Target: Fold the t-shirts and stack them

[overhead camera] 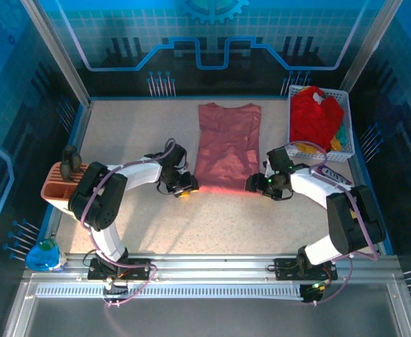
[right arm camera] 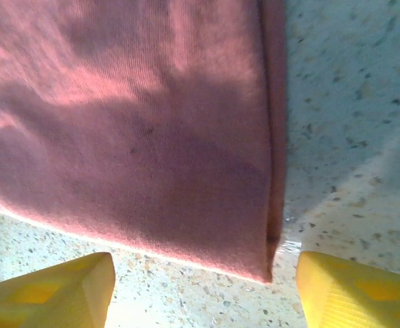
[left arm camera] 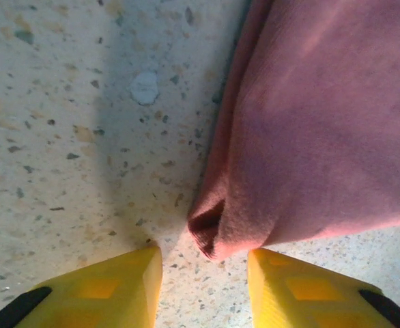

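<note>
A dusty salmon-pink t-shirt (overhead camera: 226,146) lies as a long narrow strip in the middle of the table, neck end far. My left gripper (overhead camera: 184,188) sits at its near left corner. In the left wrist view that rolled corner (left arm camera: 217,229) lies just ahead of the open gripper (left arm camera: 205,287), with bare table between the yellow fingers (left arm camera: 111,287). My right gripper (overhead camera: 253,184) is at the near right corner. It stands wide open (right arm camera: 203,290), and the shirt's hem corner (right arm camera: 265,263) is just in front of its tips. A red t-shirt (overhead camera: 316,114) is bunched in the basket.
The white basket (overhead camera: 290,130) stands at the back right, with yellow and green cloth (overhead camera: 337,142) beside the red shirt. A terracotta holder (overhead camera: 57,184) sits at the left edge, and a blue object (overhead camera: 44,254) lies at the near left corner. Speckled table stretches in front of the shirt.
</note>
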